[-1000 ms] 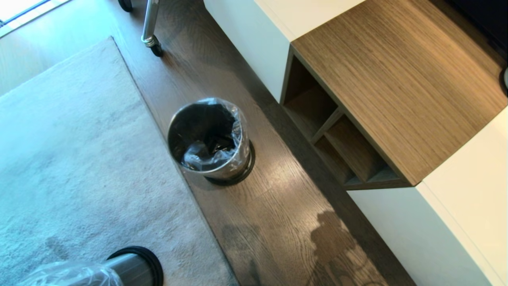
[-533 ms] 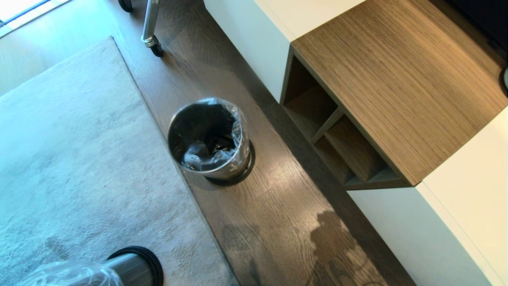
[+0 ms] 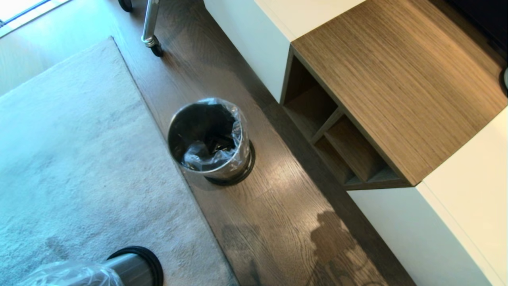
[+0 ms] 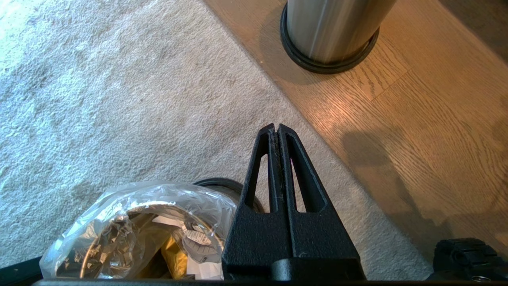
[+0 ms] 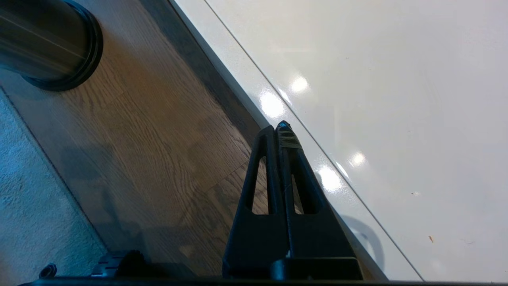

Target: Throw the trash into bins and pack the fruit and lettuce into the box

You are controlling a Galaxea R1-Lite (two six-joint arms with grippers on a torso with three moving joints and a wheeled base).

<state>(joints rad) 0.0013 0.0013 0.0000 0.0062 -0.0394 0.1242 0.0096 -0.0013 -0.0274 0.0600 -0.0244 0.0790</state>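
A: From the head view I'm seeing one steel bin (image 3: 210,141) standing on the wood floor (image 3: 274,222) between the rug (image 3: 79,159) and the low cabinet (image 3: 397,79). Its clear liner (image 3: 216,157) is sagging inside it. A second bin (image 3: 131,268) is just poking in at the lower edge, on the rug. Neither arm is showing there.

B: I'm reading the wrist views for those. The left tool (image 4: 277,129) is hanging over the rug with its fingers pressed together, holding nothing. Right beneath it I'm looking into the near bin (image 4: 131,234), and the gold-yellow wrapper (image 4: 174,258) and a white tissue (image 4: 202,272) are lying inside its liner, which the head view isn't showing. The other bin's base (image 4: 329,39) is standing farther off on the floor.

A: The right tool (image 5: 279,129) is also pressed together and empty, hanging over the cabinet's white top (image 5: 397,99).

B: Against the earlier frames, I'm finding the head view unchanged: both bins are sitting where they were.
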